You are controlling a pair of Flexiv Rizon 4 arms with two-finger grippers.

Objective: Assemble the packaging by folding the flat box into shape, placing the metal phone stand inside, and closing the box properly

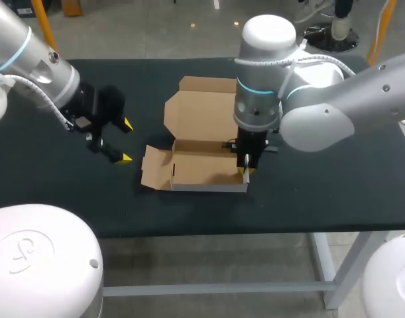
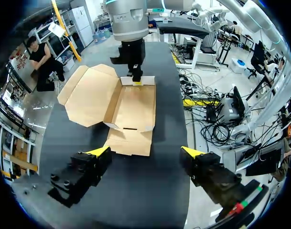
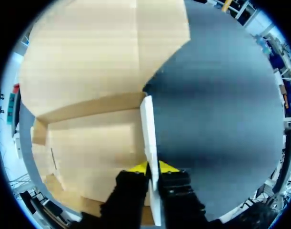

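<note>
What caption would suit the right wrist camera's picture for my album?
Right tool pinching the side flap of a half-folded cardboard box on a dark table.

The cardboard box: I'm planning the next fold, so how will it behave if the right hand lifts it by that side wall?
Probably light and floppy: the cardboard box is thin sheet, much of it lying flat. The side wall pinched in the right hand would likely bend at its crease. Pushed, it may slide, since nothing else holds it.
</note>
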